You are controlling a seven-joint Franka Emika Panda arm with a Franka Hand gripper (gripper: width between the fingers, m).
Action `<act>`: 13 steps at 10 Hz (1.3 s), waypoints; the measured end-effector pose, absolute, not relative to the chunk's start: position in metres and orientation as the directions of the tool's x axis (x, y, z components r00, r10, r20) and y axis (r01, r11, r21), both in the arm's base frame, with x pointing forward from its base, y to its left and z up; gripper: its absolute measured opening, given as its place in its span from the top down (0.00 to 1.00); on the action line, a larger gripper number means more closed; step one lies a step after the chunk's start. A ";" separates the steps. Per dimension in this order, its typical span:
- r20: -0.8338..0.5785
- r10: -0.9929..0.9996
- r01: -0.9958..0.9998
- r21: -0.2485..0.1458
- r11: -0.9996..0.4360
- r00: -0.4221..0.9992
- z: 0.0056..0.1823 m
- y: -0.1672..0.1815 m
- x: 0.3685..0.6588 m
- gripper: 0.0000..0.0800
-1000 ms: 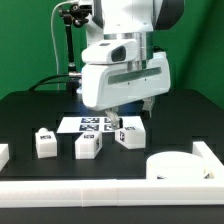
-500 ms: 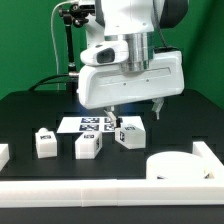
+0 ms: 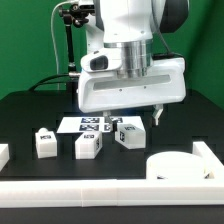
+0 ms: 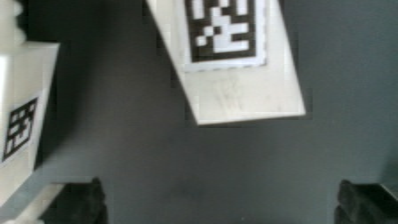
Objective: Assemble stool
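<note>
My pincer hangs wide open, empty, over mid of worktop. 3 legs in a row below, marker board just behind. Seat in corner w/ rail alongside, exterior view's right.

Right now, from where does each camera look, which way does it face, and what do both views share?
Exterior view: off the arm, slightly above the table, facing the arm across the legs and seat; the arm's lower part and pincer show.
Wrist view: on the wrist, facing down at the table and two white tagged pieces; only the fingertips show.
Shared: the open pincer and the dark table; which tagged pieces match, I cannot tell.
</note>
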State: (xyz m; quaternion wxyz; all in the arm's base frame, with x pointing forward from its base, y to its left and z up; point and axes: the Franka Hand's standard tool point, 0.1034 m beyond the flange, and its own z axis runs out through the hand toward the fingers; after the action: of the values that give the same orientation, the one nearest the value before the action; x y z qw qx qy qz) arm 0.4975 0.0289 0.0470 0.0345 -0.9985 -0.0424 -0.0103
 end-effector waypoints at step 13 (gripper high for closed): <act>-0.419 0.228 0.250 0.000 -0.968 0.879 0.031 0.036 0.487 0.19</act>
State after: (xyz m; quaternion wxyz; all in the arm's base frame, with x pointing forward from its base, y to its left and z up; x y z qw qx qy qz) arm 0.4872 0.0363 0.0306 -0.0269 -0.9689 -0.1233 0.2128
